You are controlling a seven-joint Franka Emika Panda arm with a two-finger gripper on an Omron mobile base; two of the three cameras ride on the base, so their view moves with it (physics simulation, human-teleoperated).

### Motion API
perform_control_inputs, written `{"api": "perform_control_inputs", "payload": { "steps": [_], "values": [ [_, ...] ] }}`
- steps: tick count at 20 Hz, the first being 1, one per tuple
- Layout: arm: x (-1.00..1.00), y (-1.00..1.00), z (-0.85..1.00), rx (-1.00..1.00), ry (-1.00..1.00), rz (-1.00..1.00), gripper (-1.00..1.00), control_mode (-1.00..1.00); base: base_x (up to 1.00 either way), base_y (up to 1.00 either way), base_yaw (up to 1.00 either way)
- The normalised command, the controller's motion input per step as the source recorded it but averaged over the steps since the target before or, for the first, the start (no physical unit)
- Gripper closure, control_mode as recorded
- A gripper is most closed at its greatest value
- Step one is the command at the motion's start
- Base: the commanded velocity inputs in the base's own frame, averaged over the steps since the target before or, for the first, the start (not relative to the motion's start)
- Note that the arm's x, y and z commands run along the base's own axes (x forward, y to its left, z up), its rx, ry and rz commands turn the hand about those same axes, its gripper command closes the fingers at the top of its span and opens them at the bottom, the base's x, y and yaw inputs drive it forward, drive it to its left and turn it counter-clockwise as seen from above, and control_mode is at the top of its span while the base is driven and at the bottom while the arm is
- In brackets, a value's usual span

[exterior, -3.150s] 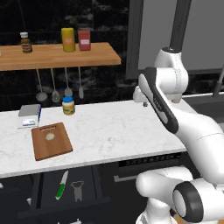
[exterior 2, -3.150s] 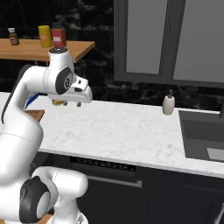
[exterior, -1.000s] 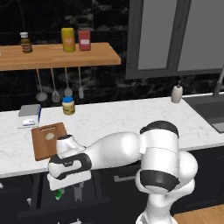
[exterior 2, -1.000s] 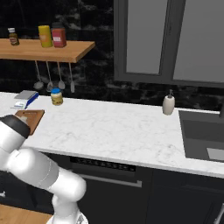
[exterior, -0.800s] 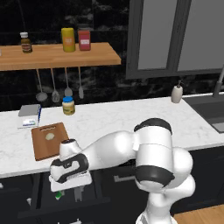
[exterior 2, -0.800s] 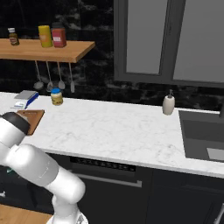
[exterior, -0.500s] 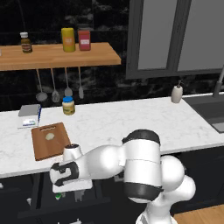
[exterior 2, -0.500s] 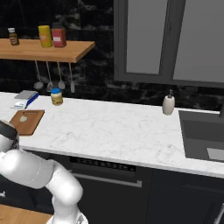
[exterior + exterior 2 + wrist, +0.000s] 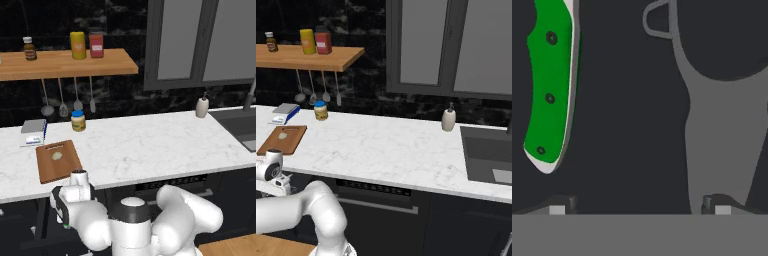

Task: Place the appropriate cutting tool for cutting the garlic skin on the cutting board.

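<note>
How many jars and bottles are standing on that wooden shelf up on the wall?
3 on the wooden shelf: a small dark bottle at the left, a yellow jar in the middle, and a red jar beside it. The left base view crops the shelf.

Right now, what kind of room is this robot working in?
A kitchen, by the look of it: a marble-patterned counter carrying a cutting board with garlic on it, a sink at one end, and utensils hanging under a wooden shelf.
</note>
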Motion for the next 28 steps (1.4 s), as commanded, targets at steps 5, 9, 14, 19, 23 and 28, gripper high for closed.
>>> {"api": "perform_control_inputs", "payload": {
  "steps": [5, 9, 14, 19, 23, 28],
  "values": [
    [-0.25, 0.07, -0.30, 0.00, 0.04, 0.00, -1.00, -1.00, 0.00, 0.00, 0.00],
    [-0.62, 0.00, -0.18, 0.00, 0.02, 0.00, -1.00, -1.00, 0.00, 0.00, 0.00],
    [-0.73, 0.00, -0.07, 0.00, 0.08, 0.00, -1.00, -1.00, 0.00, 0.00, 0.00],
    [-0.84, 0.00, 0.00, 0.00, 0.09, 0.00, -1.00, -1.00, 0.00, 0.00, 0.00],
    [-0.32, 0.08, 0.20, 0.00, 0.00, -0.01, -1.00, -1.00, 0.00, 0.00, 0.00],
    [0.19, 0.35, 0.26, -0.04, -0.10, -0.08, -1.00, -1.00, 0.00, 0.00, 0.00]
  ]
}}
